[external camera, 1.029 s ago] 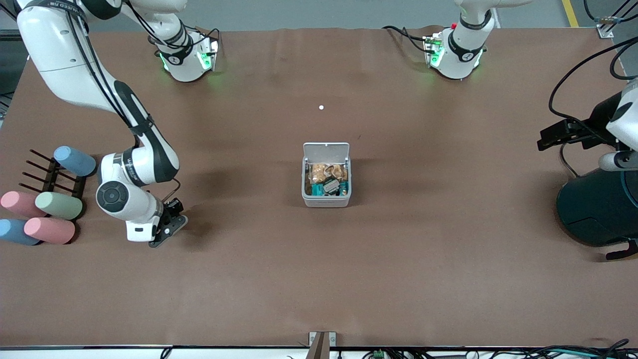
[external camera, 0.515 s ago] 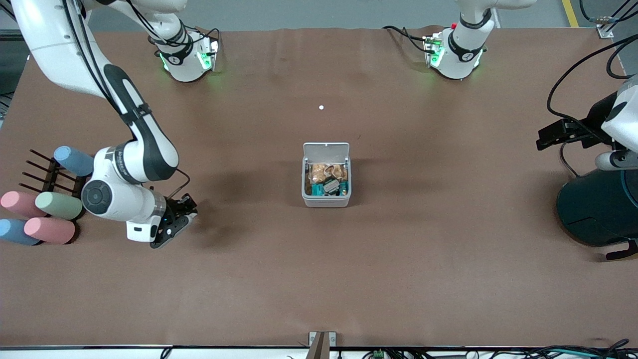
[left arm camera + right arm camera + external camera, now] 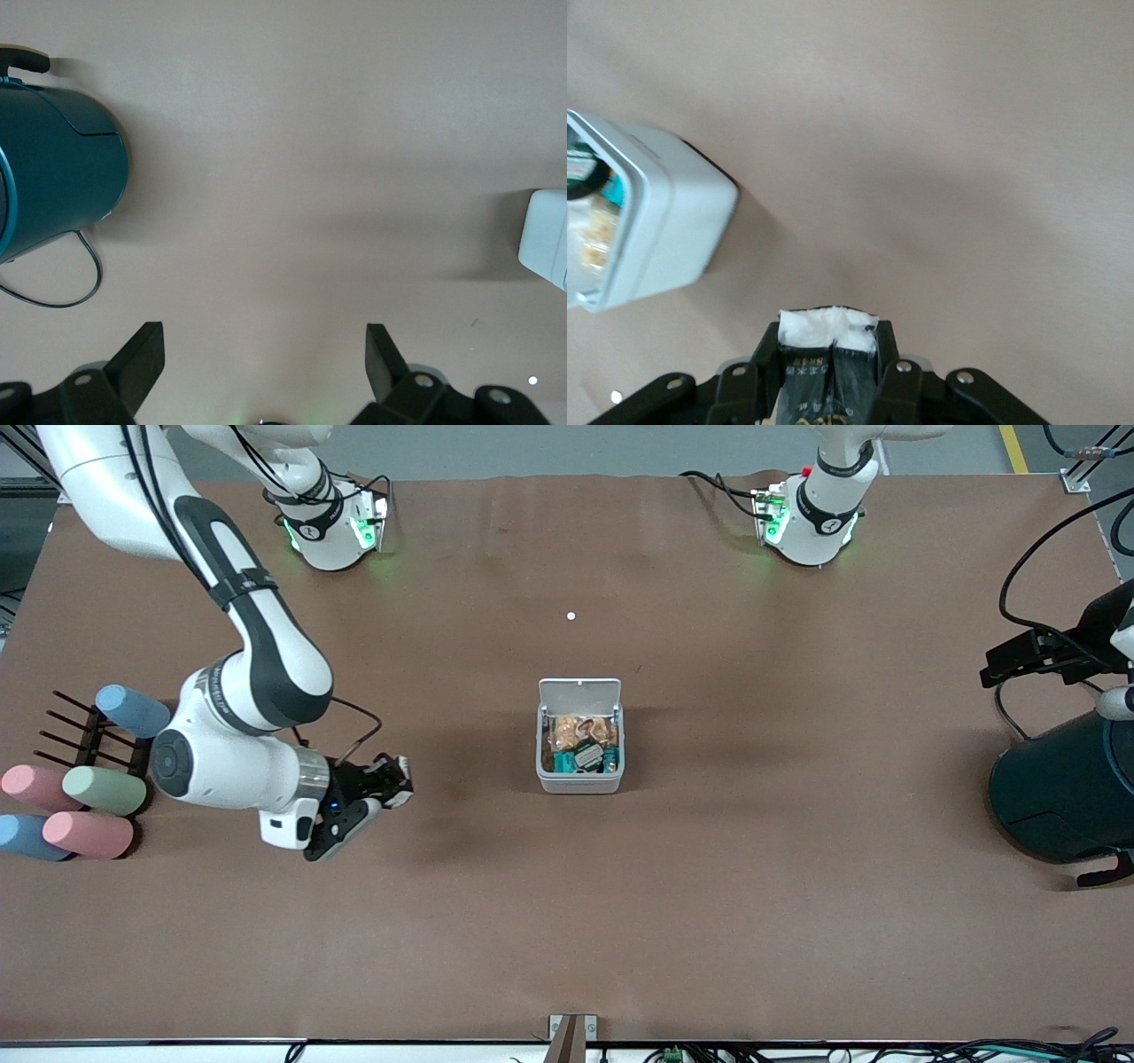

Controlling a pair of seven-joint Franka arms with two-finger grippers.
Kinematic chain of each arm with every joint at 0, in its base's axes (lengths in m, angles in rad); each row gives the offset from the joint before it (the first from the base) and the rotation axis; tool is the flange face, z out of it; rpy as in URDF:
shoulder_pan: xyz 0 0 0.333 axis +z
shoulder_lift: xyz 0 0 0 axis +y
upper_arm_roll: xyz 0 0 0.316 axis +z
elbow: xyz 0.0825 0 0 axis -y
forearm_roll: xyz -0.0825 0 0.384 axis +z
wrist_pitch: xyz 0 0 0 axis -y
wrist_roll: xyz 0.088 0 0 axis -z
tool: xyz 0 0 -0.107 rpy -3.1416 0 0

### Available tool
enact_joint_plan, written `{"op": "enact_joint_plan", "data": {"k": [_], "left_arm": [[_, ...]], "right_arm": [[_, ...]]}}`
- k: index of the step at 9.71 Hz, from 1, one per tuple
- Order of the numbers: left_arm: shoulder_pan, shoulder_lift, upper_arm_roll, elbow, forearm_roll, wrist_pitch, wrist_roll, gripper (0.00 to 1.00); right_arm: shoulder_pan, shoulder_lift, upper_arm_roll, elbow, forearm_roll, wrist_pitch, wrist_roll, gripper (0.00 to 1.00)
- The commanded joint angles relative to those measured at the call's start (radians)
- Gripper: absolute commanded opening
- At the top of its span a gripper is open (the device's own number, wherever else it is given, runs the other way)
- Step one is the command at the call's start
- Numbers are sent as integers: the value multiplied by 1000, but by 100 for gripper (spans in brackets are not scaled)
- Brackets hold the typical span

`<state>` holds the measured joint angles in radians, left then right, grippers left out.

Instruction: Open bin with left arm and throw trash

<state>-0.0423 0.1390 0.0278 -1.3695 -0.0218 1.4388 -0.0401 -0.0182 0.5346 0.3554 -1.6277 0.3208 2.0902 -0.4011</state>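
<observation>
White plastic bin [image 3: 579, 771] stood mid-tabletop, lid raised. A black printed packet [image 3: 827, 350] was pinched by the right tool [image 3: 390, 776] at the bin's nine o'clock; release is best withheld until squarely overhead. The left tool [image 3: 264, 363] waited, spread.

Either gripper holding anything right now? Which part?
Right gripper pinches the black printed packet partway along, its white end sticking out past the fingertips. Left gripper is open, holding nothing.

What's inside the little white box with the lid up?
The bin holds a heap of trash: crinkly orange-brown wrappers, teal bits and a dark packet. Whatever lies under the heap is covered, so the bottom cannot be seen.
</observation>
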Motion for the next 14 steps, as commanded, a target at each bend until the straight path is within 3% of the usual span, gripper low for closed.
{"op": "enact_joint_plan", "data": {"k": [1,3,6,10,14], "left_arm": [[24,-53,-32,-31,-7,2,9,100],[18,-114,-34,-116,-6,18,8,100],[22,-174,-34,-158,-10,34,11,100],[27,-174,-32,-168,-6,37,12,100],[15,-173,-40,-160,-15,97,12,100]], "right_arm": [[76,-1,1,37,82,2,137,45],[154,1,-1,90,113,11,259,45],[234,5,1,114,122,109,418,44],[306,19,-3,112,147,221,435,44],[356,39,-9,91,129,225,418,45]]}}
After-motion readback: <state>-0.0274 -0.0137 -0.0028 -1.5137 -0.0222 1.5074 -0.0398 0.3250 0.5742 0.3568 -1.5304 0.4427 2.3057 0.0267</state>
